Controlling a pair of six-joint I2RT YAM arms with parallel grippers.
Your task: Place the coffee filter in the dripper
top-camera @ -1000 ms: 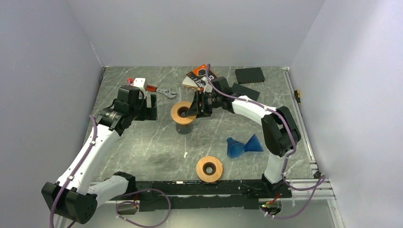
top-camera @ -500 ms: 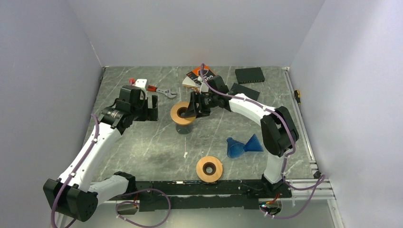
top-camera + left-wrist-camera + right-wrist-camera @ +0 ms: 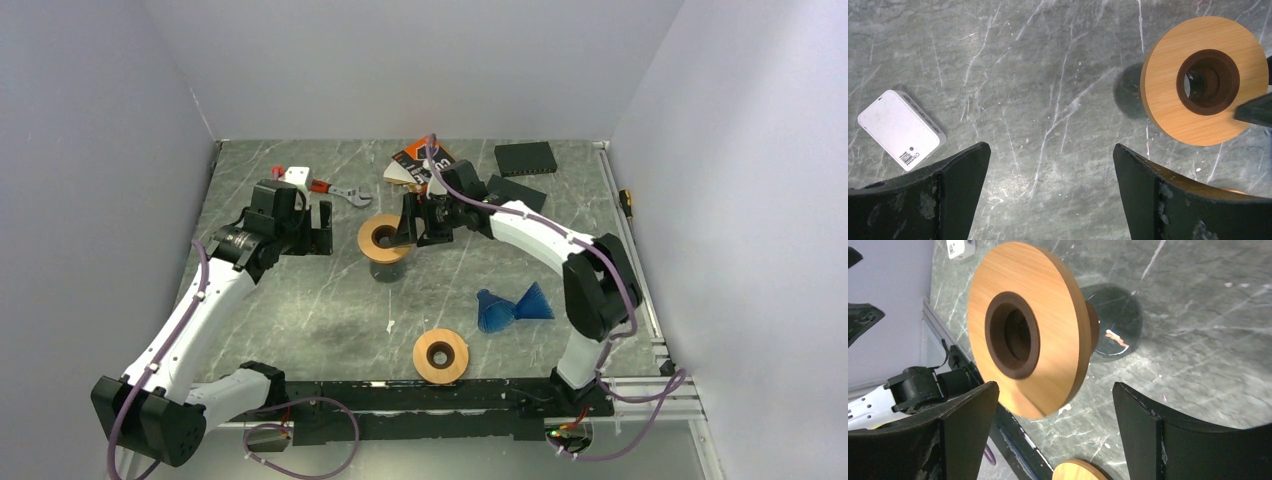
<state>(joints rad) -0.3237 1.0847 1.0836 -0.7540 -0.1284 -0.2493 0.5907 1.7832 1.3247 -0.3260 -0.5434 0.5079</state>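
The wooden dripper (image 3: 383, 238) is a round disc with a dark centre hole, standing on a dark round base (image 3: 1113, 322) at mid-table. It also shows in the left wrist view (image 3: 1205, 80) and the right wrist view (image 3: 1028, 330). The blue pleated coffee filter (image 3: 512, 306) lies on the table to the right, apart from both grippers. My right gripper (image 3: 405, 228) is open, just right of the dripper, its fingers spread on either side of the disc's near edge without touching it (image 3: 1055, 390). My left gripper (image 3: 322, 228) is open and empty, left of the dripper (image 3: 1050, 147).
A second wooden disc (image 3: 440, 355) lies near the front edge. A white device (image 3: 293, 174) and a red-handled wrench (image 3: 335, 190) lie at the back left. An orange-and-black packet (image 3: 420, 160) and two black boxes (image 3: 525, 158) lie at the back.
My right gripper has opened wider and turned beside the dripper and its elbow has swung right. My left gripper has barely moved. The filter has not moved.
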